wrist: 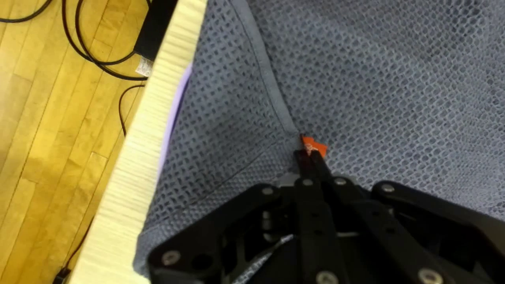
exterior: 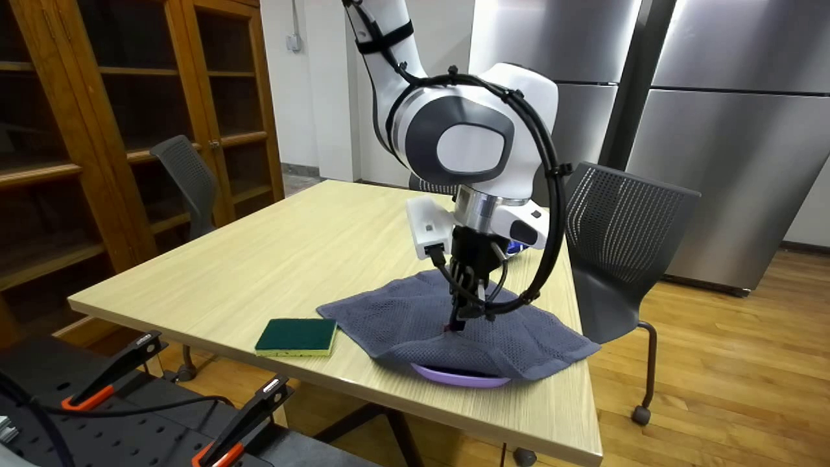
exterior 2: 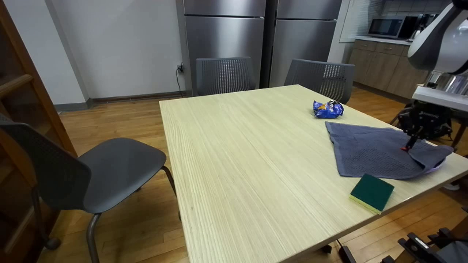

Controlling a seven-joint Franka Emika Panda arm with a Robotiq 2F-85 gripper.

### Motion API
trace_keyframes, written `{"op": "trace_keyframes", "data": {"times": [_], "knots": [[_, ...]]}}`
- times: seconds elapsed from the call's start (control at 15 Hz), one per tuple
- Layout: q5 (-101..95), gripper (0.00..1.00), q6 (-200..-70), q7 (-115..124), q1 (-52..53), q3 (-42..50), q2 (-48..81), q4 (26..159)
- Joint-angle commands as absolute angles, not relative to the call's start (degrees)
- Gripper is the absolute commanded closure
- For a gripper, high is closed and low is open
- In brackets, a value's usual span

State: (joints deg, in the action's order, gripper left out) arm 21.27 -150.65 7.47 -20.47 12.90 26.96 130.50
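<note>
Jaws clamp together on the orange tag [wrist: 317,146] of a gray towel [wrist: 375,98], just right of center in the wrist view. In an exterior view, the towel partly covers a purple dish [exterior: 462,379] on the bench [exterior: 279,246], lower center, beside a green-topped sponge [exterior: 296,336].

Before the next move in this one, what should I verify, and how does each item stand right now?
1. Gripper closed: ok.
2. Gray-blue towel caught by its corner: appears ok; the folded corner and orange tag meet at the fingertips.
3. Purple object in plain view: not ok; the towel hides all but a strip along its edge.
4. Sponge clear of the towel: cannot tell; they lie very close.
5. Blue packet apart from the towel: ok; bare table shows between them.
</note>
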Motion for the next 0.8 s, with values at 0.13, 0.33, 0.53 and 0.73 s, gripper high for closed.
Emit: {"op": "trace_keyframes", "data": {"times": [0.13,0.33,0.53,0.73], "knots": [[20.23,1.00,-151.94,6.69,-20.96,15.00,21.60,136.29],[19.76,1.00,-152.44,7.02,-20.88,16.34,20.54,137.99],[19.87,1.00,-152.79,7.01,-21.11,17.15,19.92,139.47],[19.66,1.00,-153.13,7.41,-21.01,18.01,19.25,140.90]]}}
